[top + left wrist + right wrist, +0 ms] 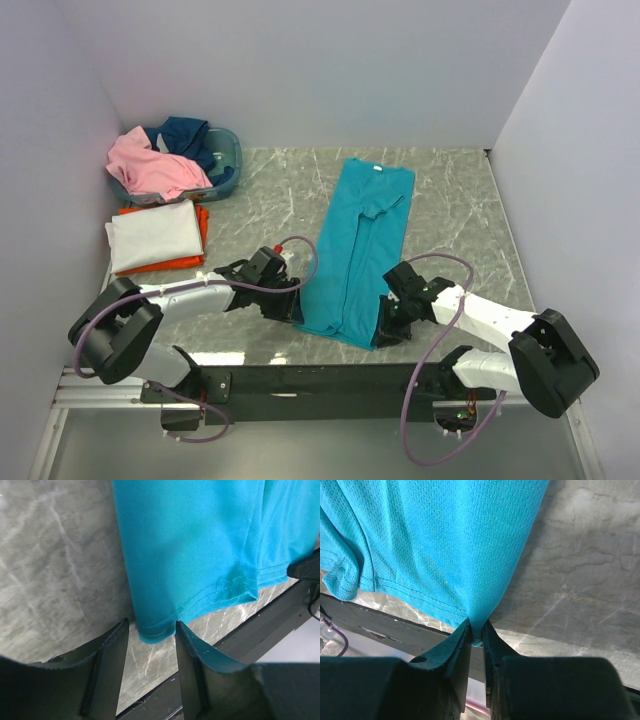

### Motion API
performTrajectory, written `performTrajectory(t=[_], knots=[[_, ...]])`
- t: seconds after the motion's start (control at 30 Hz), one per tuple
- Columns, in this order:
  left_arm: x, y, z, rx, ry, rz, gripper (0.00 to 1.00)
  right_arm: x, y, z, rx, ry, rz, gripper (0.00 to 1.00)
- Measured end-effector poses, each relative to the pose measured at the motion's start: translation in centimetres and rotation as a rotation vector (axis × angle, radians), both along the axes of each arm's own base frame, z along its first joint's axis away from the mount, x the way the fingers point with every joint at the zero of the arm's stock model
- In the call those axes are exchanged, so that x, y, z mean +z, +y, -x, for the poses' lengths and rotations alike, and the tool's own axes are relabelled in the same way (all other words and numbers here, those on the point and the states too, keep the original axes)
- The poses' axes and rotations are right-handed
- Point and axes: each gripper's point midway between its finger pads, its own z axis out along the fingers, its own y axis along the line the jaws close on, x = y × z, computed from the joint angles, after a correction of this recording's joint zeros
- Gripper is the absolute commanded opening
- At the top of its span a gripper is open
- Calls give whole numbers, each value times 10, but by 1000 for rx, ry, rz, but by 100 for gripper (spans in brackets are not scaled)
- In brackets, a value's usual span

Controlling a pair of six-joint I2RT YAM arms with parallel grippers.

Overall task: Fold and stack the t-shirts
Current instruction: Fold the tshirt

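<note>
The teal t-shirt (355, 250) lies folded lengthwise in a long strip on the marble table, collar at the far end. My left gripper (295, 308) is open at the strip's near left corner; in the left wrist view the hem corner (156, 632) sits between the two fingers, untouched. My right gripper (383, 322) is shut on the near right hem corner, and the cloth (477, 625) is pinched and pulled up into a peak. A folded white shirt (152, 233) lies on a folded orange one (198, 215) at the left. Pink (155, 168) and navy (185, 133) shirts lie in the basket.
The blue-grey basket (232, 170) stands at the back left corner. White walls close the table on three sides. The black front rail (330, 380) runs along the near edge just on the near side of both grippers.
</note>
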Motion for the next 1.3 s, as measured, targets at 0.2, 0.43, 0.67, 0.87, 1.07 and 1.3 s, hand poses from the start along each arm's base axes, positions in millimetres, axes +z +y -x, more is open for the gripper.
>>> performTrajectory(t=[0.2,0.43,0.67,0.87,1.07,1.3], knots=[[-2,-7,3,-21,22,30,38,0,1,0,-2,0,-3,19],[-9,-11,6,-40,54,39,6,0,1,0,-4,0,-2,17],[-8,-16,7,-56,73,56,0,-1,0,0,-1,-3,2,3],[-6,-14,3,-43,65,21,0,4,-3,1,-5,-9,13,0],[7,-16,-12,-20,19,-6,0,28,1,-12,-16,-63,7,0],[33,-28,-34,-7,-48,11,0,54,5,-35,-33,-140,28,0]])
